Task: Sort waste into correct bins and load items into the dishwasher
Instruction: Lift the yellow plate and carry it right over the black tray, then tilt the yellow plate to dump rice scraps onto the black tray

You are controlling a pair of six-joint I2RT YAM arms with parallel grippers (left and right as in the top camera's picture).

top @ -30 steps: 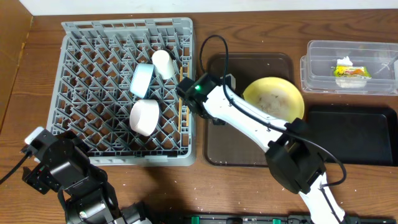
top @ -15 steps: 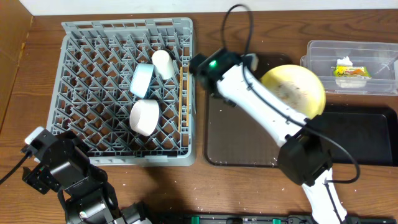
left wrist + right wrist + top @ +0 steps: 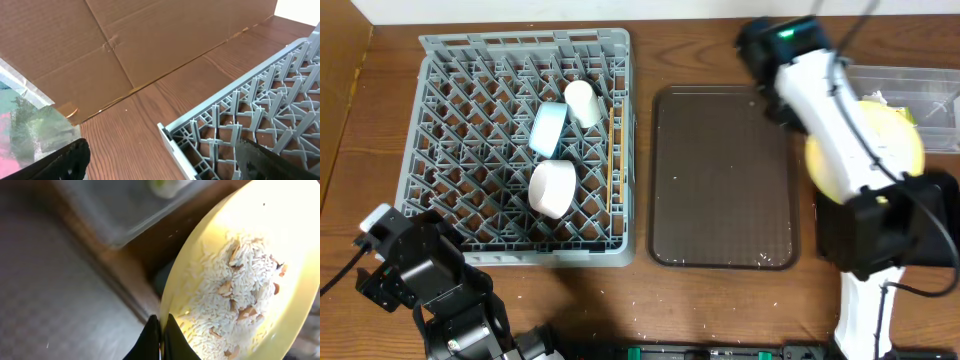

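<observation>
Yellow plate (image 3: 250,235), strewn with rice (image 3: 235,295), is clamped at its rim by the right gripper (image 3: 161,335); left gripper (image 3: 160,162) spread wide.

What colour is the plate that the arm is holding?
The plate is pale yellow under white rice; clearest in the right wrist view.
</observation>
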